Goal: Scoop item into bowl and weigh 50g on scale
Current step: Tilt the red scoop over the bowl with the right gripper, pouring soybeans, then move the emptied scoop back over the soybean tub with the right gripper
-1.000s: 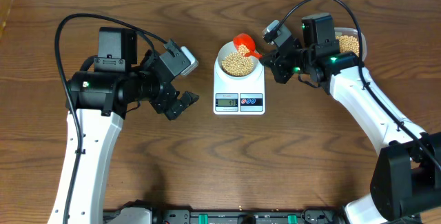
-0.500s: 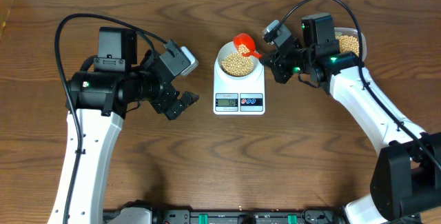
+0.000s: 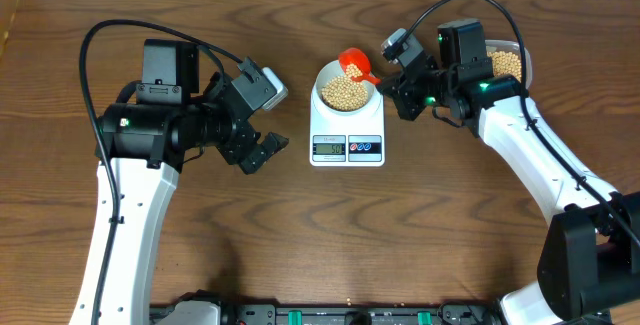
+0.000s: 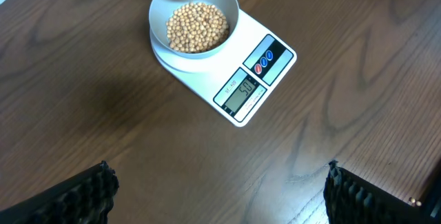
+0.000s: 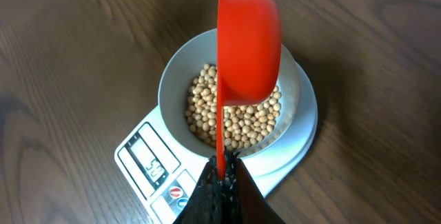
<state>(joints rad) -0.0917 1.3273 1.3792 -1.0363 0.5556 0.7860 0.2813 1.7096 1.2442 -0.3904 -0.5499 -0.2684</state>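
No change from the earlier frames. The right gripper (image 5: pixel 222 176) clamps the red scoop (image 5: pixel 248 41) by its handle, tilted above the bowl (image 5: pixel 172 79). The beans (image 4: pixel 198 26) lie in the bowl on the scale (image 3: pixel 318 125). The left gripper (image 3: pixel 263 151) hovers beside the scale, jaws spread, empty.

Orange scoop (image 3: pixel 354 63); clear tub (image 3: pixel 525 62); brown wooden table (image 3: pixel 300 235).

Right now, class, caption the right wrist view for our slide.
Right hand holds a red scoop over the bowl of beans on the scale.
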